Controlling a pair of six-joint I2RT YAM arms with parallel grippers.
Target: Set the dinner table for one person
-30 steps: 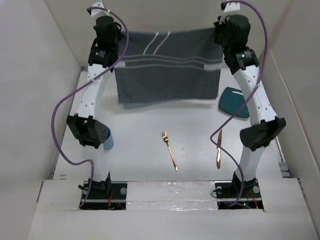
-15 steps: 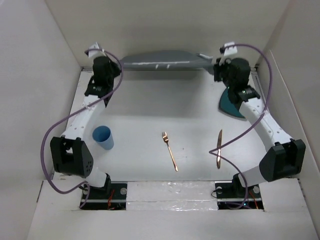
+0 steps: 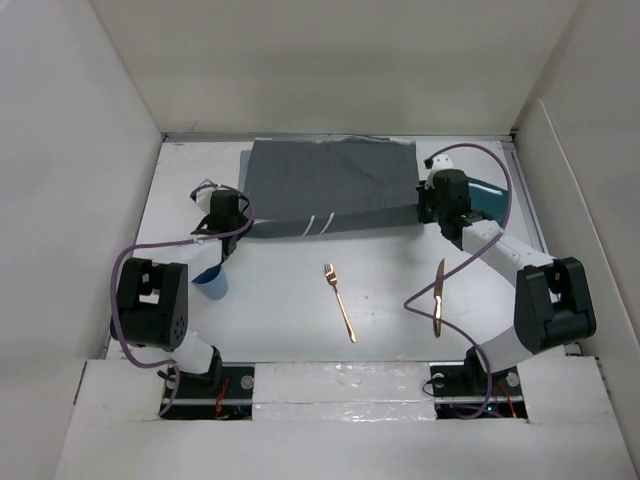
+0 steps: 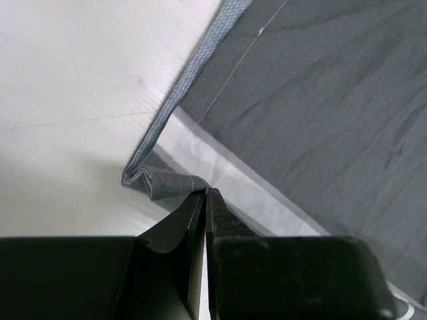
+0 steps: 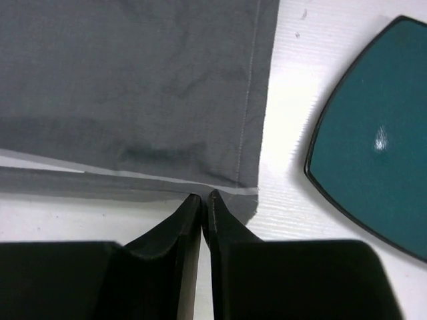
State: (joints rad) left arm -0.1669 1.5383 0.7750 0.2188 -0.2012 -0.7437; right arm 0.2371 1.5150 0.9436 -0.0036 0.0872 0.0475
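The grey placemat [image 3: 330, 185] with white stripes lies on the far half of the dinner table [image 3: 290, 300], its near edge still raised. My left gripper [image 3: 240, 228] is low at its near-left corner. In the left wrist view that gripper [image 4: 205, 193] is shut on the bunched corner of the placemat [image 4: 320, 100]. My right gripper [image 3: 425, 218] is at the near-right corner. In the right wrist view its tips [image 5: 202, 197] touch the hem of the placemat [image 5: 133, 80], which is raised off the table there. Its jaws stand a sliver apart, and whether cloth is between them does not show.
A teal plate [image 3: 487, 203] lies just right of the placemat, close beside the right gripper; the plate [image 5: 373, 140] also shows in the right wrist view. A copper fork [image 3: 340, 302] and knife [image 3: 438, 297] lie nearer the front. A blue cup [image 3: 211, 283] stands by the left arm.
The placemat hung in the air between both raised grippers, swung out toward the far wall, and now lies partly on the table, its near edge still raised. Both arms have dropped low and drawn nearer.
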